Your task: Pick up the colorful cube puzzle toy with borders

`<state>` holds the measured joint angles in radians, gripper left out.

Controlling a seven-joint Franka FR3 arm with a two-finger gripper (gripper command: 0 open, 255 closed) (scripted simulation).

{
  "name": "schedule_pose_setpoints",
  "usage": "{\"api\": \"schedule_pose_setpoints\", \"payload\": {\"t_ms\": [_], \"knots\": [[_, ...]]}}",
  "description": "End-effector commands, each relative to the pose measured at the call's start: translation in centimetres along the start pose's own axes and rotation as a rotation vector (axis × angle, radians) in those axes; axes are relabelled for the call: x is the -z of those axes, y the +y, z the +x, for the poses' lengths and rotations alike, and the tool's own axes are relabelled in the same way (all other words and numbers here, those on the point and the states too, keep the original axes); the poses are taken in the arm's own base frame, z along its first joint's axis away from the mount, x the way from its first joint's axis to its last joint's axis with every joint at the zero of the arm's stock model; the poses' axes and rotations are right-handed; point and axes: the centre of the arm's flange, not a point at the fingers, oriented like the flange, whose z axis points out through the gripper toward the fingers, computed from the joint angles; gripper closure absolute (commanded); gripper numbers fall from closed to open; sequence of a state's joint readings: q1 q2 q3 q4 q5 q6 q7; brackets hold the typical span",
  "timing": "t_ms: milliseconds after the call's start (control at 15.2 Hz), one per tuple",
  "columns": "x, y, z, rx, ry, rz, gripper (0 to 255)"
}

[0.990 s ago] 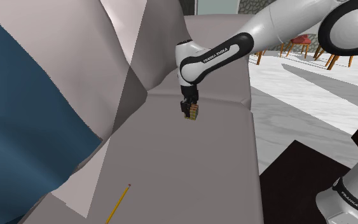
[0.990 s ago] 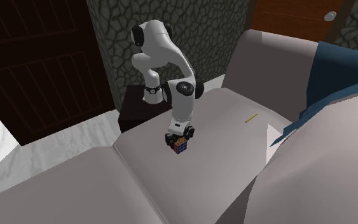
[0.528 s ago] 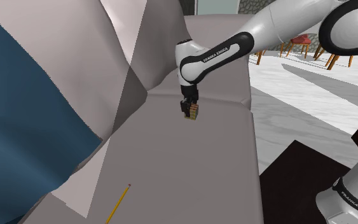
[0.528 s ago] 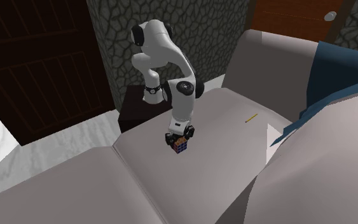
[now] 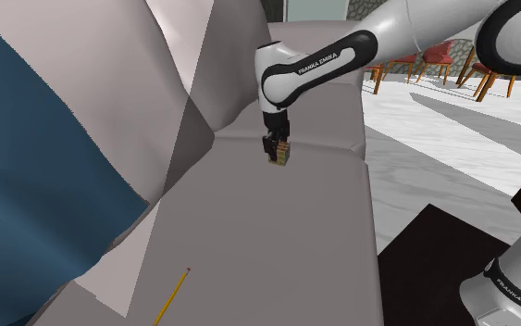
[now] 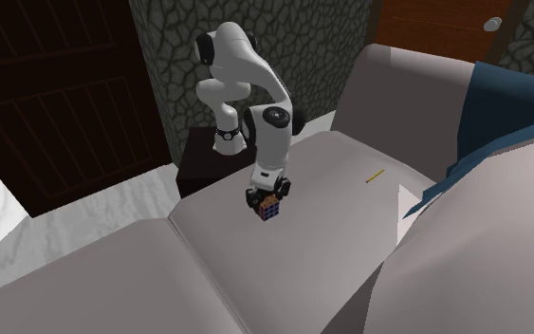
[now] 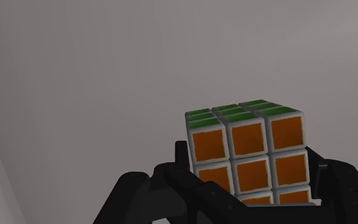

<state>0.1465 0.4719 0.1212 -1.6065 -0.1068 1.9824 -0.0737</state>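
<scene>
The cube puzzle (image 7: 247, 149) has orange and green squares with pale borders. My black gripper (image 7: 250, 181) is shut on it, one finger on each side. In the shoulder view the gripper (image 5: 277, 155) holds the cube (image 5: 281, 154) a little above the grey sofa seat (image 5: 277, 241). From the second exterior view the cube (image 6: 270, 210) hangs under the gripper (image 6: 268, 202), over the seat cushion (image 6: 312, 247), showing blue and orange faces.
A yellow pencil (image 5: 172, 295) lies on the seat toward the shoulder view's lower left, also visible as the pencil (image 6: 376, 176). A blue cloth (image 5: 36, 157) covers the sofa back. The dark stand (image 6: 208, 157) is beside the sofa. Chairs (image 5: 443, 60) stand far off.
The arm has lifted the cube slightly higher off the sofa seat and shifted a bit; the grip stays the same.
</scene>
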Motion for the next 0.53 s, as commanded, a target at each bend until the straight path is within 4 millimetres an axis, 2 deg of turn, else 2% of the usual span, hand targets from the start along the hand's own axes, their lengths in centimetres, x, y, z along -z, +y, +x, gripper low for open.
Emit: {"api": "schedule_pose_setpoints", "payload": {"t_ms": [0, 330, 462], "knots": [[1.1, 0.0, -0.1, 0.0, 0.0, 0.0, 255], [3.7, 0.1, -0.3, 0.0, 0.0, 0.0, 255], [3.8, 0.1, -0.3, 0.0, 0.0, 0.0, 255]]}}
